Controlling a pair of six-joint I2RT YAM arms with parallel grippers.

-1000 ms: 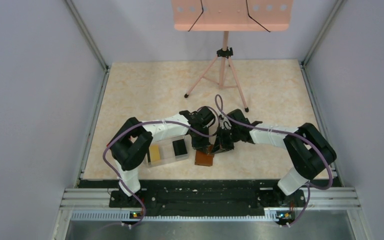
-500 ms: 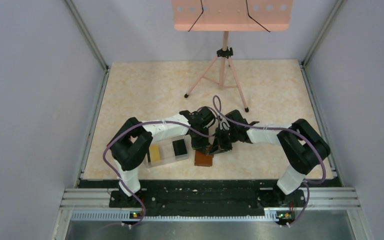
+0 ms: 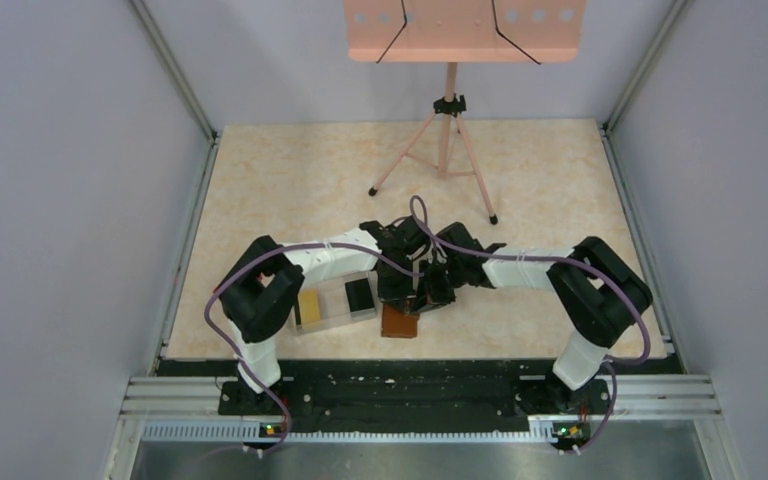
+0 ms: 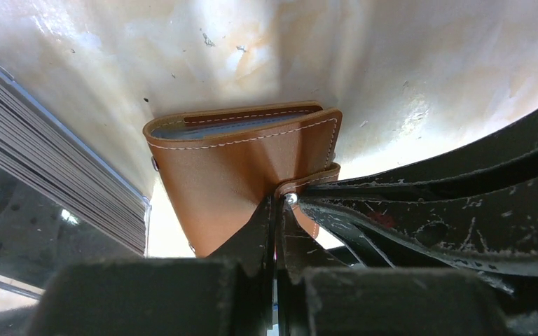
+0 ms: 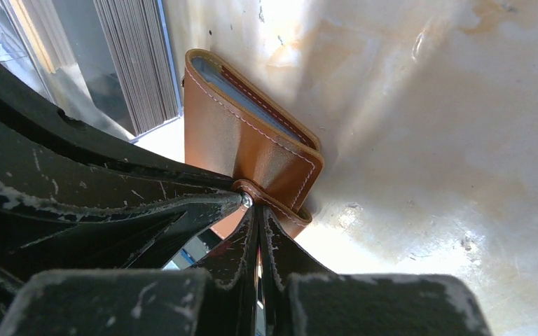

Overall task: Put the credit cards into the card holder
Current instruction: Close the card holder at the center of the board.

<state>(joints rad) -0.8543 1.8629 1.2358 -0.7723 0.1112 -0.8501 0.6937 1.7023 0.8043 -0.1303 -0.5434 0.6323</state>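
Left gripper (image 4: 277,208) and right gripper (image 5: 256,211), both pressed together, meet at the snap tab (image 4: 315,175) of the brown card holder (image 4: 231,161).

Top view: left arm (image 3: 335,258) and right arm (image 3: 525,272) meet over the 12 o'clock end of the card holder (image 3: 400,325), so the jaws and the snap tab are hidden there. Clear tray (image 3: 332,321): the 9 o'clock end sits at or under the left elbow, can't tell which.

Left wrist view: the credit cards (image 4: 49,168) and the tray are cut off at 9 o'clock. The holder's 6 o'clock edge is behind the jaws.

Right wrist view: same stack, cut off at 12 o'clock. Can't tell if either jaws pinch the tab or just touch it.

Pink stand (image 3: 465,30) is clipped at 12 o'clock.
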